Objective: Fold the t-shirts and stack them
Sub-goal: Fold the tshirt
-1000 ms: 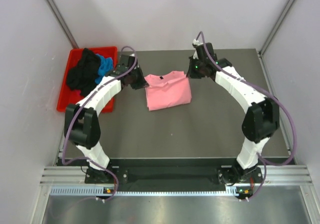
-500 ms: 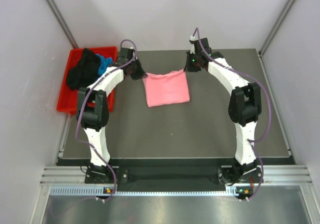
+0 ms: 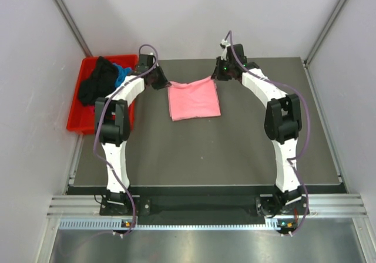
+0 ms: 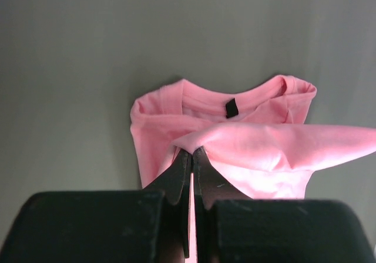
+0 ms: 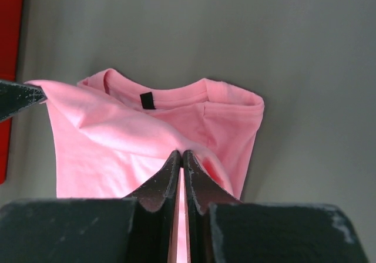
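A light pink t-shirt (image 3: 194, 100) lies partly folded on the grey table, its far edge lifted and stretched between both grippers. My left gripper (image 3: 166, 86) is shut on the shirt's far left corner; the wrist view shows the cloth (image 4: 276, 142) pinched at the tips of my left gripper (image 4: 192, 151). My right gripper (image 3: 216, 75) is shut on the far right corner, where pink cloth (image 5: 117, 134) bunches at the tips of my right gripper (image 5: 182, 153). The collar with its black label (image 5: 147, 100) lies flat on the table beyond. Black (image 3: 97, 84) and bright blue (image 3: 123, 74) t-shirts lie heaped in the bin.
A red plastic bin (image 3: 79, 113) stands on the table at its back left corner. The grey table (image 3: 205, 151) stretches toward the arm bases. White walls close in the back and both sides.
Both grippers have moved toward the back of the table, drawing the pink shirt's edge with them. The shirt now hangs taut between them and lies further back.
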You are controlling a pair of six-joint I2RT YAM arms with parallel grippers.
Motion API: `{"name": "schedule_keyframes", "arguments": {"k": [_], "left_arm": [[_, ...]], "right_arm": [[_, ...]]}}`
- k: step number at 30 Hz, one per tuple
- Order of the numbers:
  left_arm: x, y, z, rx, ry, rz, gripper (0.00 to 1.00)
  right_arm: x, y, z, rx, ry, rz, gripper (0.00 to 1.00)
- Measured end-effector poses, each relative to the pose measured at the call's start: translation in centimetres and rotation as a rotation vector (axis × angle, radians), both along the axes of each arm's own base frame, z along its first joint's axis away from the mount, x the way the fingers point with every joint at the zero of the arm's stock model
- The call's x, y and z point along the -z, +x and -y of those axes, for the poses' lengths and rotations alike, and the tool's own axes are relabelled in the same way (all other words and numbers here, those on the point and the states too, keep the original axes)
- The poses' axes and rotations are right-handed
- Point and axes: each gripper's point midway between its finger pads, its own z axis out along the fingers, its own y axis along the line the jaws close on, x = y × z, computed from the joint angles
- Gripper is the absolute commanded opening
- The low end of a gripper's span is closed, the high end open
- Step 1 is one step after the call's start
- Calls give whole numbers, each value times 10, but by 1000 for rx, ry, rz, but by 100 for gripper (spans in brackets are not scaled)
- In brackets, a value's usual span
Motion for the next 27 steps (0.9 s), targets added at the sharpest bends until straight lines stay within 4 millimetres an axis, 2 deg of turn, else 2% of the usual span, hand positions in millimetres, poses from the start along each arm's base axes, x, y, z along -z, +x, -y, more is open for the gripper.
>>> {"name": "schedule_keyframes", "arguments": {"k": [5,7,9,10,11,12,14,18,20,23,27], "left_arm": [[7,14,4,16,-15,15,2],[11,21,5,17,-14,18,13],[18,28,5,18,-11,20,27],[20,30,5,17,-9,20,30],[22,32,4,15,-8,19,33],[25,33,2,9,-2,16,40],[28,34,-6,-8,16,11,45],[24,37,-17,-35,53,28,44],[20,30,-18,-30,62,30,39],[10,11,-11,7,42,28,34],[12,-26,2,62,28,-11,36]], "right_arm": [[12,11,-1,5,26,5,5],[20,17,0,13,38,7,5],[29,23,2,25,47,2,12],[33,26,4,34,55,-1,24],[37,28,6,41,61,-4,30],[41,31,8,50,64,-8,37],[46,34,15,64,67,-15,39],[50,33,30,82,65,-9,40],[57,21,36,83,53,-33,37],[62,5,40,67,46,-72,36],[60,-14,39,27,47,-99,37]]}}
